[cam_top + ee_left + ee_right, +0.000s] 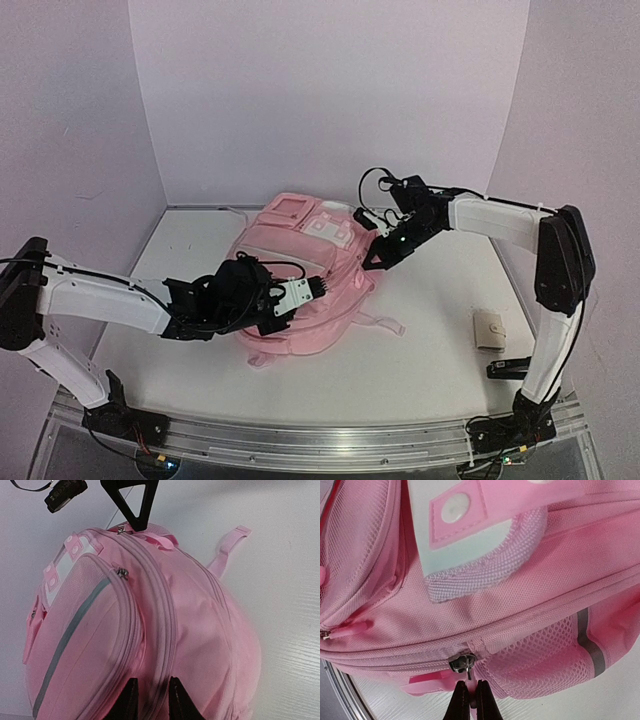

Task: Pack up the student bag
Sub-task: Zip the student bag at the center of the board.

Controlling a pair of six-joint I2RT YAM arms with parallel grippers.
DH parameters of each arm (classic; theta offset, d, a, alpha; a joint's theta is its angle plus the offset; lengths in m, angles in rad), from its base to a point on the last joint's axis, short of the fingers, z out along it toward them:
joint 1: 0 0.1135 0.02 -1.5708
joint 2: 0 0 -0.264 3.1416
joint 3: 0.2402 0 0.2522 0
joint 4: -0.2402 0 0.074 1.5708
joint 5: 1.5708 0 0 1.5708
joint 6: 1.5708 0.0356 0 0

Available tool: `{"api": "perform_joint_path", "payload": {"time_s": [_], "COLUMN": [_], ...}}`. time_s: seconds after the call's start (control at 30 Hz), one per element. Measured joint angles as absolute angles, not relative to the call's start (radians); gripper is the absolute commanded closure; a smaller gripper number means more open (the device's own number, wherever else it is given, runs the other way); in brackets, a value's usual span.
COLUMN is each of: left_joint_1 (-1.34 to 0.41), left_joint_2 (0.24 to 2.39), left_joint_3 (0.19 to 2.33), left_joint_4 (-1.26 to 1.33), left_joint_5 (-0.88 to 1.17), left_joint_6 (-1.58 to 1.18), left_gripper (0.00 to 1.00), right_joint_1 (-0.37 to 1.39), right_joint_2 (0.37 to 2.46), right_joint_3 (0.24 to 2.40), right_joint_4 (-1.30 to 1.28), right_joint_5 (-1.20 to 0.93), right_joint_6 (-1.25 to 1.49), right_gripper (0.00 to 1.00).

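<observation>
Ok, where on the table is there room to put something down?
Bare table lies in front, between the student bag and the near rail, and at the back left, between bag and wall. It is crowded on the right, by the beige pouch and right arm.

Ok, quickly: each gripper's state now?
Left gripper: jaws slightly apart over the student bag; grip cannot be told.
Right gripper: closed on zipper pull.

Bright, even light with a pinkish cast; soft, faint shadows beneath the bag on the bench. Left wrist view blurs towards its lower edge
</observation>
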State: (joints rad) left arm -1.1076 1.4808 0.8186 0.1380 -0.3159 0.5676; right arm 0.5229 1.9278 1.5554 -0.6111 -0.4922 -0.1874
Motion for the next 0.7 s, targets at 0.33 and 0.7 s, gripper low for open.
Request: {"api": "perform_joint_path", "payload": {"time_s": [0.33, 0.7], "left_joint_1": [-1.0, -0.877], "left_joint_2": [1.429, 1.358], "left_joint_3": [0.889, 0.892], "left_joint_4": [0.031, -0.032], "left_joint_5": [-0.234, -0.106], "left_joint_6": [0.147, -0.118], "left_gripper": [0.23, 0.0], "right_joint_1": [0.4, 0.409], "right_joint_2": [1.939, 1.831], "right_joint_3": [1.577, 1.577], "right_joint_4": [-0.608, -0.684], "right_joint_5": [-0.418, -0.481], "right_joint_6": [-0.175, -0.376], "right_gripper": [0.58, 0.21]}}
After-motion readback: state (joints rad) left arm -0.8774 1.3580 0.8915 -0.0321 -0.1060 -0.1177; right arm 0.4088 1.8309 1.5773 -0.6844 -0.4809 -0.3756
